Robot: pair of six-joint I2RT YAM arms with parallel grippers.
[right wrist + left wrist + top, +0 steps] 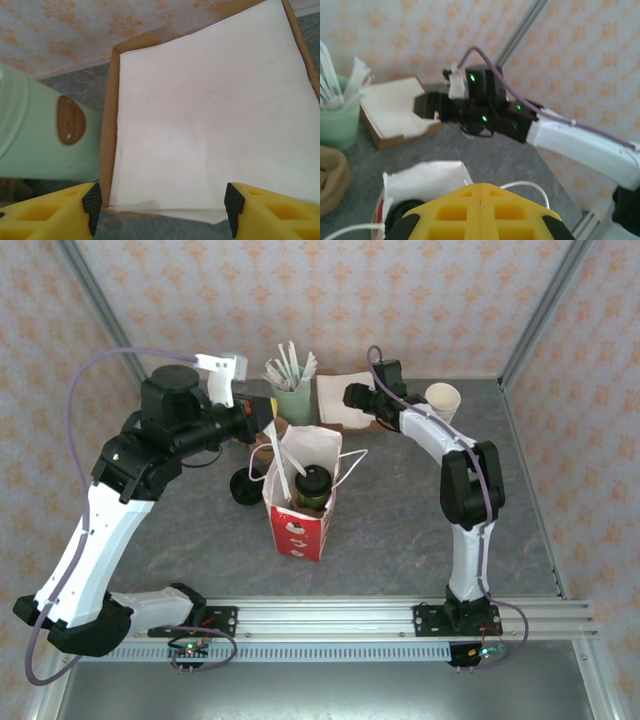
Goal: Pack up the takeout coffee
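1. Grey stone-look table top (400, 530), bearing every item, with both arm bases bolted along its near edge.
2. Red-and-white paper bag with white cord handles (300, 528), upright at mid-table, mouth open to the ceiling.
3. Shallow brown cardboard box (106, 130) of square white paper napkins (210, 110), at the back of the table, just beside a mint-green cup of stirrers (35, 135).
4. Yellow-fingered right gripper (161, 202), hovering over the near edge of the napkins, jaws spread wide and holding nothing. Judged step: fetching a napkin to go with the drink. To do it well:
   - come straight down at the near edge;
   - pinch the top sheet alone;
   - lift slowly to avoid dragging the stack along;
   - keep clear of the cardboard wall and the mint-green cup.
5. Yellow-fingered left gripper (480, 192), poised above the bag's rear rim, jaws closed on white paper-wrapped stirrers that hang down into the bag. Best kept off the paper rim to avoid tipping the bag.
6. Small paper coffee cup with a dark olive-green side and a round black plastic lid (312, 483), seated inside the bag toward its front right, well apart from both grippers. Long axis vertical, lid up toward the open mouth, base down and hidden, with no evident tilt.
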